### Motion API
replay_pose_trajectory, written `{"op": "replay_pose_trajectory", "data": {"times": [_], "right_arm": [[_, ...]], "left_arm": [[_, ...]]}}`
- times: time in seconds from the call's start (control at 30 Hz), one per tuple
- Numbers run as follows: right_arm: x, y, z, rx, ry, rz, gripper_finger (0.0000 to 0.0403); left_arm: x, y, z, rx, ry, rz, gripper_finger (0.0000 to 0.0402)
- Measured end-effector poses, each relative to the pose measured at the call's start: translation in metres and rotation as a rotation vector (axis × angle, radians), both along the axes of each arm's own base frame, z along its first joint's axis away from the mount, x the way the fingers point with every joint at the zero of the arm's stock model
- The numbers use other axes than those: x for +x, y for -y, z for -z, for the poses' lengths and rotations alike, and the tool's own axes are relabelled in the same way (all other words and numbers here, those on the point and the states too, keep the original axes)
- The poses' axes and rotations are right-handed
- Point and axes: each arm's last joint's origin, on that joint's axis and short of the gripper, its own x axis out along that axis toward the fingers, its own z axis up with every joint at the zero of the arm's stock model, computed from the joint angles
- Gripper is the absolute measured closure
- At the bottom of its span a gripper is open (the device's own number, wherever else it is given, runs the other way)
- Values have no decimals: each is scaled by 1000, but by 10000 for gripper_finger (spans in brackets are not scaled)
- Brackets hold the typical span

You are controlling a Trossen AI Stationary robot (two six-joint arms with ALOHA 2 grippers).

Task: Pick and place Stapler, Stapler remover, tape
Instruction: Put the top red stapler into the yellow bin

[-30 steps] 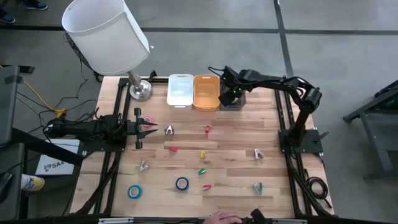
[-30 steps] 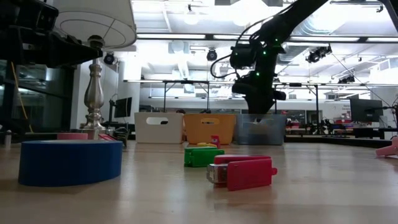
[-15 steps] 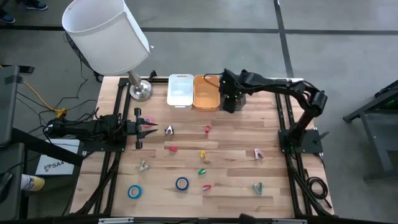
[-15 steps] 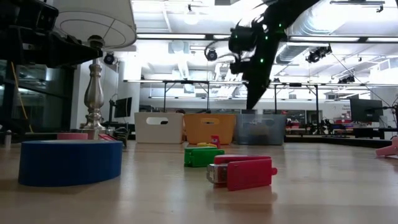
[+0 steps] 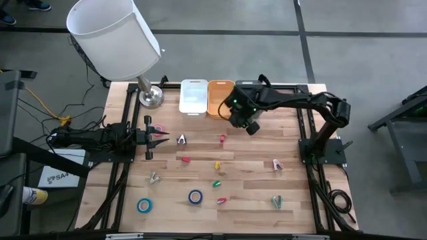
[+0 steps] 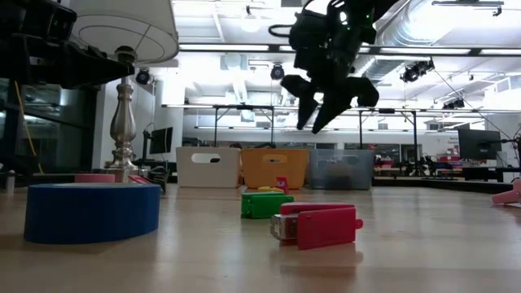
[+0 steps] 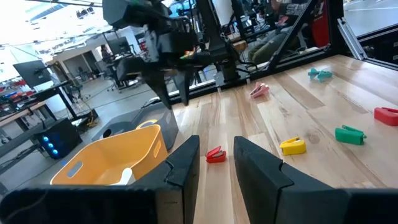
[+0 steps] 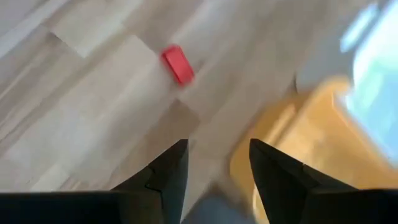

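My right gripper (image 5: 243, 120) (image 6: 314, 122) (image 8: 214, 146) hangs open and holds nothing. It is high over the table, just in front of the orange bin (image 5: 221, 98) (image 8: 298, 149). A small red stapler (image 5: 222, 138) (image 8: 178, 64) lies on the wood below it. More small staplers, yellow (image 5: 217, 165), green (image 5: 216, 183) (image 6: 266, 203) and red (image 6: 317, 224), lie mid-table. Metal staple removers (image 5: 181, 139) (image 5: 154, 177) lie toward the left. Blue tape rolls (image 5: 145, 205) (image 5: 195, 197) (image 6: 91, 213) lie flat near the front edge. My left gripper (image 5: 152, 137) (image 7: 216, 144) waits at the left edge, level, with a narrow gap between its fingers.
A white bin (image 5: 194, 97) stands left of the orange one; a grey bin (image 6: 338, 168) stands to its right, partly under my right arm. A lamp with a white shade (image 5: 117, 37) is at the far left corner. Pink (image 5: 277, 165) and teal (image 5: 276, 200) pieces lie right.
My right gripper has swung from above the grey bin toward the table's left, past the orange bin's near edge, rising a little. Its wrist has rolled about a quarter turn, so both fingers now show spread in the low view. Nothing on the table has moved.
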Motion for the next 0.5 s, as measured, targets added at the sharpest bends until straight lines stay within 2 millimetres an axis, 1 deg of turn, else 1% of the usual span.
{"op": "replay_pose_trajectory", "data": {"times": [0.17, 0.4, 0.5], "right_arm": [[13, -12, 17, 4, -8, -169, 241], [28, -22, 35, -35, 5, -290, 240], [35, -24, 46, -48, 0, -316, 242]], "left_arm": [[0, 0, 0, 0, 0, 0, 305], [0, 0, 0, 0, 0, 0, 305], [0, 0, 0, 0, 0, 0, 305]]}}
